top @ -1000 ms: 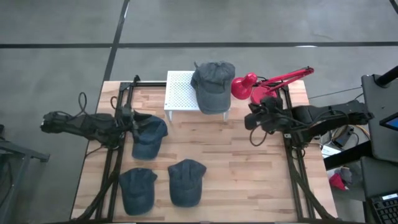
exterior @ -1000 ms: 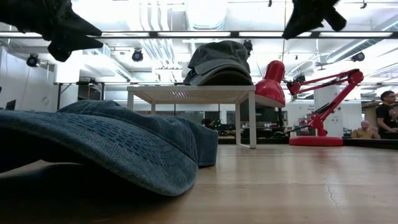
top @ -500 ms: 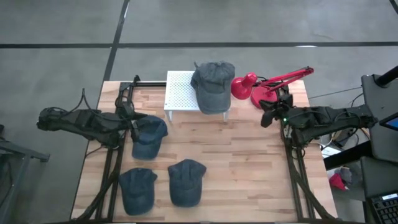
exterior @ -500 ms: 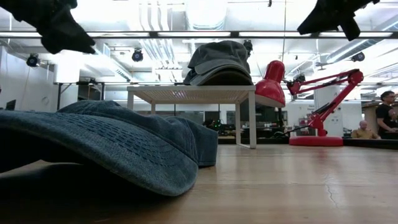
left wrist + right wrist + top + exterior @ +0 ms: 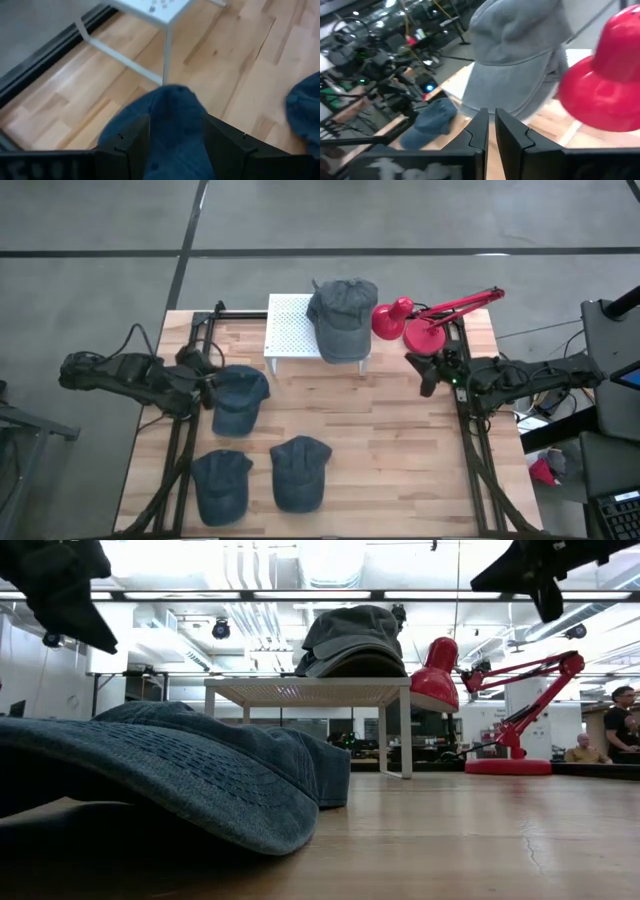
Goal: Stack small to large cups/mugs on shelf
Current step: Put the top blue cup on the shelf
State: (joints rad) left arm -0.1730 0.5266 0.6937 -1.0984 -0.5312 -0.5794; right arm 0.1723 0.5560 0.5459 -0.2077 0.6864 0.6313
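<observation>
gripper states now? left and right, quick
Left gripper: open, fingers above a blue cap, not clamped.
Right gripper: shut, empty, pointing at the grey cap on the shelf.

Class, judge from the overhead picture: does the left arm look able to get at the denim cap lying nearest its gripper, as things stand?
Probably yes. The left gripper is open, just above that denim cap, whose fabric shows between the fingers in the left wrist view, with nothing between them.
</observation>
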